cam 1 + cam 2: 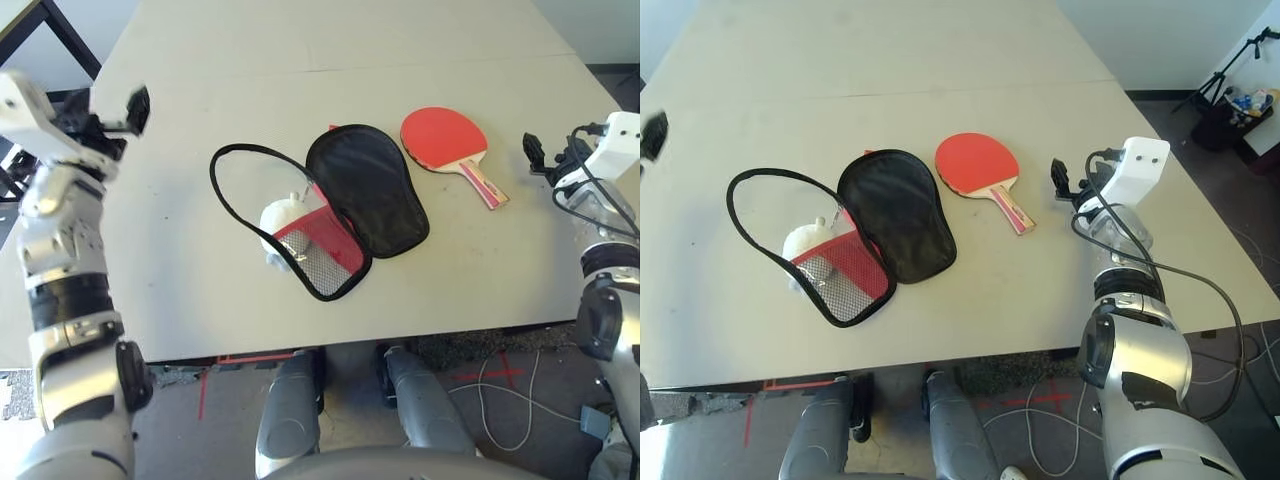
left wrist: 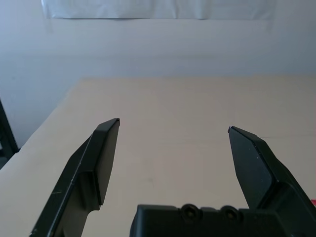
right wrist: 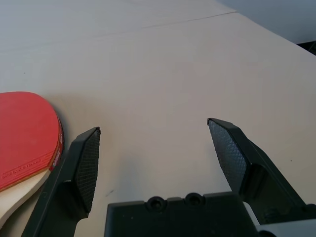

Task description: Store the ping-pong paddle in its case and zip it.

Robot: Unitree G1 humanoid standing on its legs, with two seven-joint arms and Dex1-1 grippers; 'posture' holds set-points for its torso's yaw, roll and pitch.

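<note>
Table (image 1: pixel 200 300): pale top, bearing the whole setup. Case (image 1: pixel 378 205) lies opened out around mid-table, black-lined half to the right, black-rimmed half with the mesh pocket to the left and slightly nearer. Ping-pong paddle (image 1: pixel 440 138) flat on the table, red face up, just right of the case's lined half and a little to the far side, not touching it. Its long axis runs slantwise: blade far-left, handle (image 1: pixel 484 185) pointing near-right. White cloth lump (image 1: pixel 283 214) shows at the case's left half; cannot tell whether inside or beneath. Right gripper (image 3: pixel 154 124): fingers wide apart, nothing between them, standing right of the paddle. From it the handle lies left and somewhat nearer. Left gripper (image 2: pixel 174 124): also spread wide and empty, off at the left side, well apart from the paddle, with the case lying between. Judgement: right arm is the nearer and should take the handle; the jaws would need to move left and nearer, then turn to close across the slanted handle. Risk: a straight leftward approach may meet the blade edge and push the paddle against the case.
</note>
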